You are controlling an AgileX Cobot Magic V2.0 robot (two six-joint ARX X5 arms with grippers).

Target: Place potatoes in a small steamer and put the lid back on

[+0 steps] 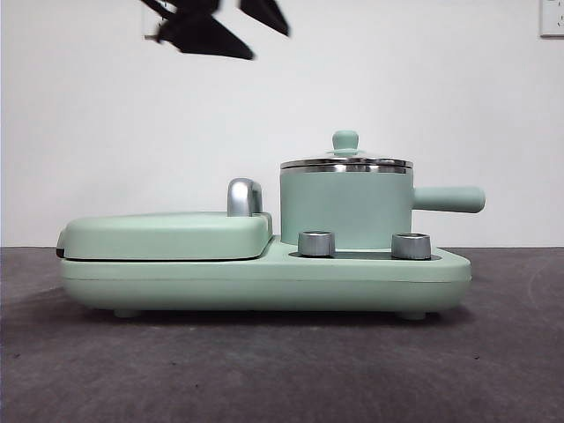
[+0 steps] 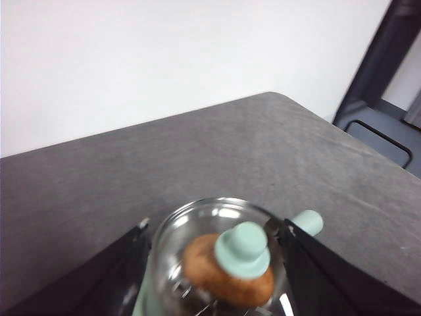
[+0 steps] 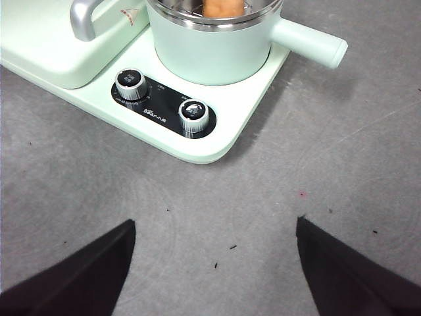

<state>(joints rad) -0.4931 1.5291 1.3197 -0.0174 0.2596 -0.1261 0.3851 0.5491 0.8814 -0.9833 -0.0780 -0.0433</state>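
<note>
Grey felt table (image 1: 264, 370) (glass-domed lid (image 1: 345, 162))

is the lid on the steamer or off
On: the lid sits level on the steamer rim, potato visible beneath the glass.

lid (image 1: 345, 162) closed on small steamer (image 1: 345, 210)
</note>
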